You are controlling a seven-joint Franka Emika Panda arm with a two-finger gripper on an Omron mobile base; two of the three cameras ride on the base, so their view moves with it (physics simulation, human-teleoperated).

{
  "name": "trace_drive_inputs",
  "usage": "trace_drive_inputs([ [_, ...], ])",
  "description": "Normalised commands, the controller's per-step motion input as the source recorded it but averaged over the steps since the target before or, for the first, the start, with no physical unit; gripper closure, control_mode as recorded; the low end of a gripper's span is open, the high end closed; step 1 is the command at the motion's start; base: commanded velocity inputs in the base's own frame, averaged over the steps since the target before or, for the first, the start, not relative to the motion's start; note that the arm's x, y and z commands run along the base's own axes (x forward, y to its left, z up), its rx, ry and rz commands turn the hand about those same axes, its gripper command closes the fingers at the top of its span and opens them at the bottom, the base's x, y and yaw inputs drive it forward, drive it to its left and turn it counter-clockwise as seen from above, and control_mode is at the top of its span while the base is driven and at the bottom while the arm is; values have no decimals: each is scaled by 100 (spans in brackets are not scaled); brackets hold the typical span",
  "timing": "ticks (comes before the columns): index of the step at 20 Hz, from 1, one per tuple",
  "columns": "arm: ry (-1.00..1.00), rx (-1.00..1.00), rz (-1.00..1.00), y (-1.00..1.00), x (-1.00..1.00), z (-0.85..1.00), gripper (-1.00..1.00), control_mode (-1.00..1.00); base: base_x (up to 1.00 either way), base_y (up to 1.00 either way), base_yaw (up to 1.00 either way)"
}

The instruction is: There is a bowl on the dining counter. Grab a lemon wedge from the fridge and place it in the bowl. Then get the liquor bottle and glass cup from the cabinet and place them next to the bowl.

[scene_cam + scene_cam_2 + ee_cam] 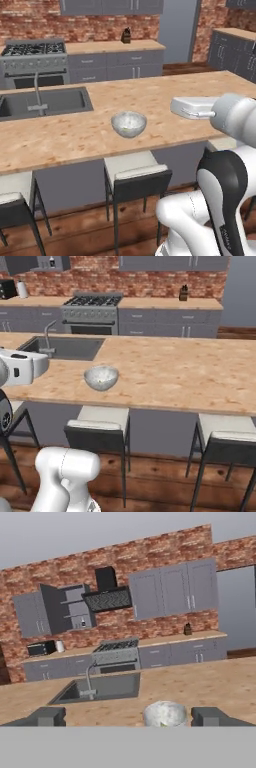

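In the hand view the gripper (128, 717) stands wide apart at the bottom edge and holds nothing. Just beyond it, at lower centre, the bowl (165, 714) sits on the dining counter (210, 684); a small pale-green bit seems to lie inside, perhaps the lemon wedge, though it is too small to be sure. In the left base view the bowl (129, 124) rests at mid-frame, apart from the hand to its right. Farther off come the sink (100, 688), then the stove (116, 651). An open cabinet (65, 608) shows at upper left. If the wedge is delivered, the step would be the cabinet run; the arm is already clear of the bowl.
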Motion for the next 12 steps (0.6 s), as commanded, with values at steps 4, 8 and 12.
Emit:
trace_drive_inputs([
  [4,0,0,0,0,0,0,-100,100,-47,98,0],
  [8,0,0,0,0,0,0,-100,100,-13,100,0],
  [12,0,0,0,0,0,0,-100,100,0,100,0],
])
